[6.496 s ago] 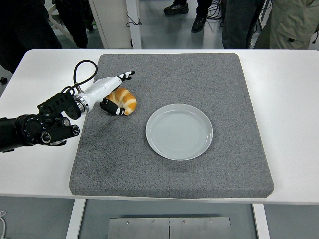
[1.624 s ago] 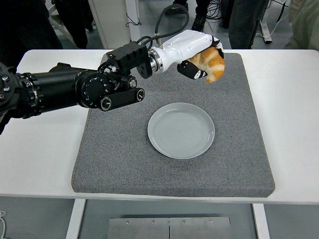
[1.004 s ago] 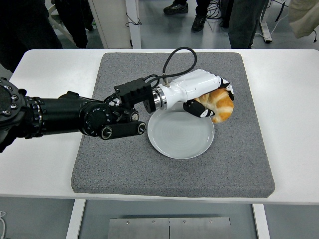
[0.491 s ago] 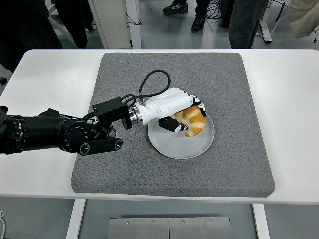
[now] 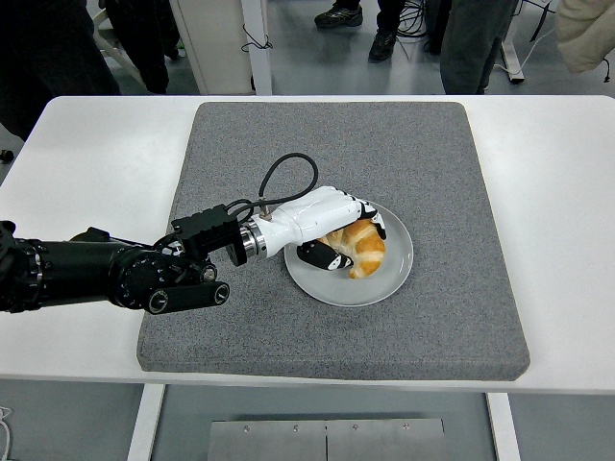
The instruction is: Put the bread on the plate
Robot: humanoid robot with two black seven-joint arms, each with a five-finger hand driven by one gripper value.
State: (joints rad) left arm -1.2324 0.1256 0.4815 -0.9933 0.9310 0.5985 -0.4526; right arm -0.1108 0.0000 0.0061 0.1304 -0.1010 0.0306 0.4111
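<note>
Croissant (image 5: 357, 248) gripped by left hand (image 5: 322, 223) fingers, held low over plate (image 5: 397, 270) (contact unclear), long axis diagonal; release needed.

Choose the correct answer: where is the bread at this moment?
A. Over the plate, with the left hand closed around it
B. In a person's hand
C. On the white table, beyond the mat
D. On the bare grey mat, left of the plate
A: the bread sits within the plate's rim, and the left hand has its fingers wrapped around it.
</note>
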